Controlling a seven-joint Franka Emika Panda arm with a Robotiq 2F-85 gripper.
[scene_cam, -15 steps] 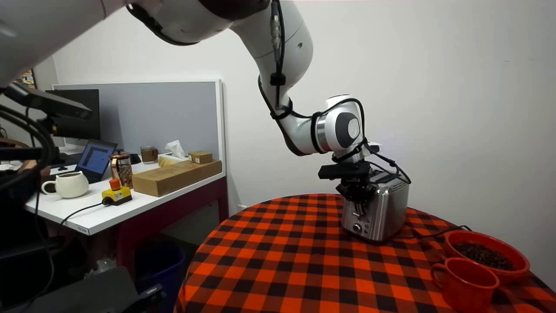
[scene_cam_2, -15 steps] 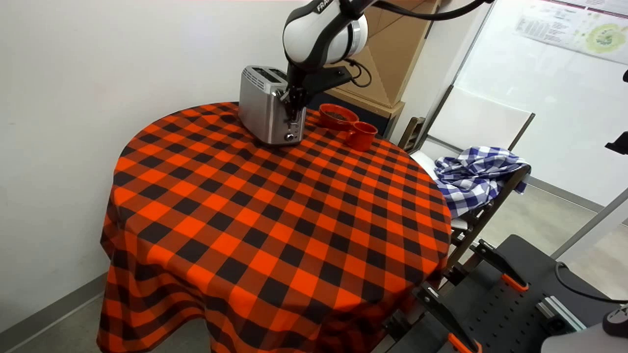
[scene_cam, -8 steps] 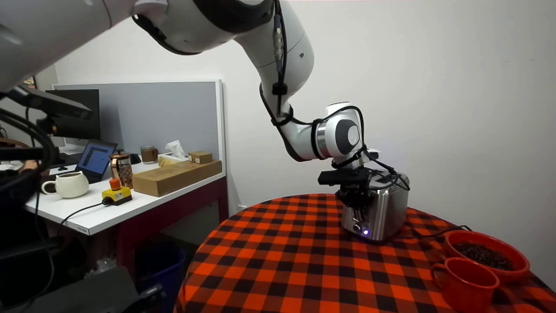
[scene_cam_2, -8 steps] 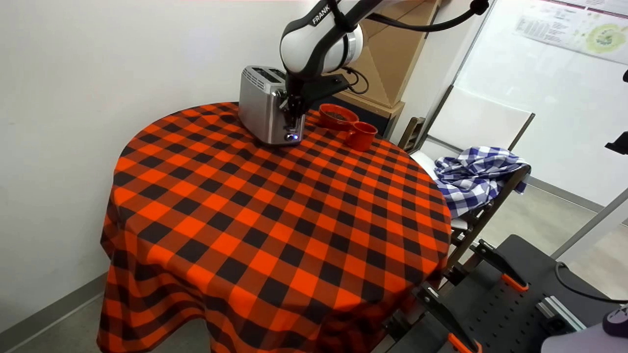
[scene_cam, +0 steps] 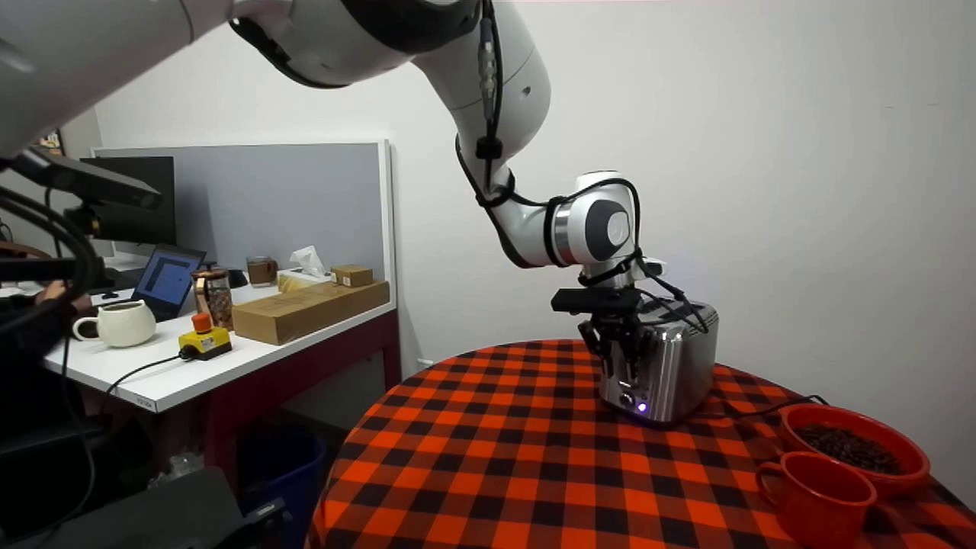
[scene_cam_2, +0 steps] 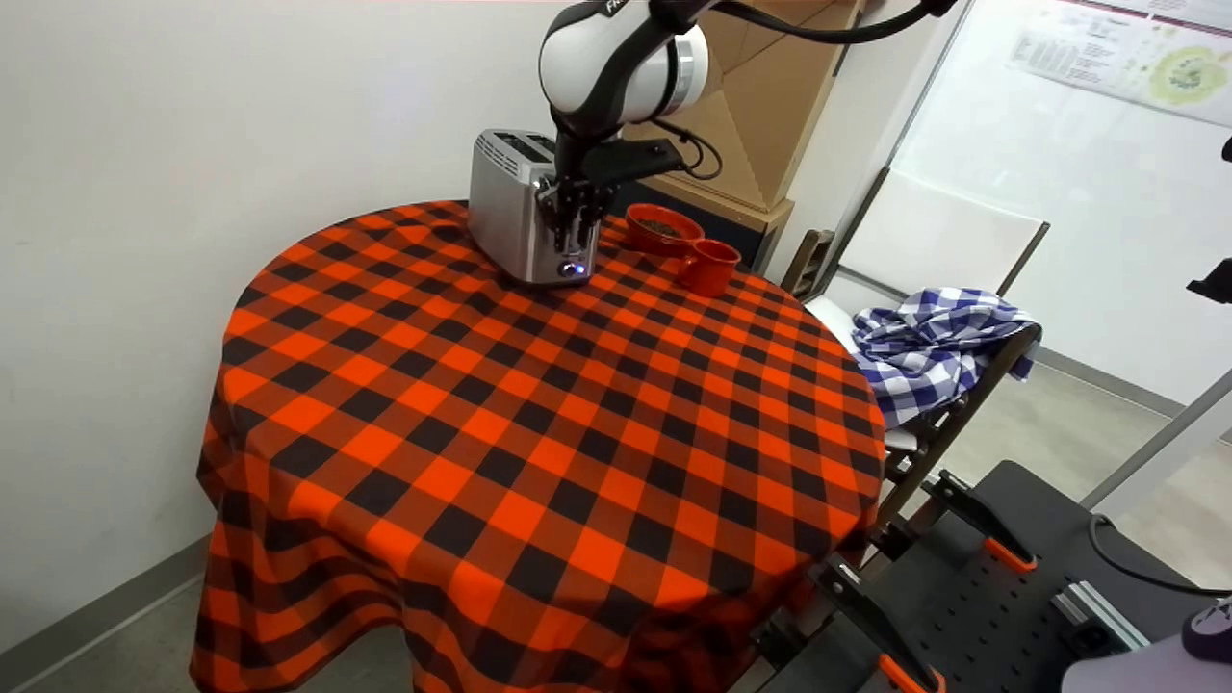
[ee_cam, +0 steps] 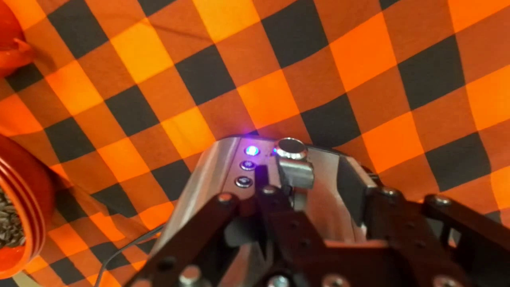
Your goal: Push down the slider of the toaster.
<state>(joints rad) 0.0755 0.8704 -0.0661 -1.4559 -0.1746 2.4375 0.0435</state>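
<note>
One slider (ee_cam: 298, 174) sat low on the toaster (scene_cam_2: 505, 217), seen from the wrist between the parted fingers (ee_cam: 352, 189) of the gripper (ee_cam: 308, 178), with a red mug (scene_cam: 820, 507) beside a red bowl (scene_cam: 906, 484) of dark beans (scene_cam: 848, 448) on the same checked tablecloth (scene_cam_2: 539, 385).

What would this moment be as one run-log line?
gripper: open, at toaster | slider: seems down, near knob | button light: blue | slider contact: unclear

On the checked tablecloth (scene_cam_2: 539, 414) I see a red mug (scene_cam: 820, 511) just beside a red bowl (scene_cam: 903, 482) of dark pieces (scene_cam: 850, 447). Beside the tablecloth, my feed shows a chair (scene_cam_2: 938, 236) bearing a blue-and-white cloth (scene_cam_2: 924, 356); apart from the tablecloth, a white desk (scene_cam: 171, 377).
</note>
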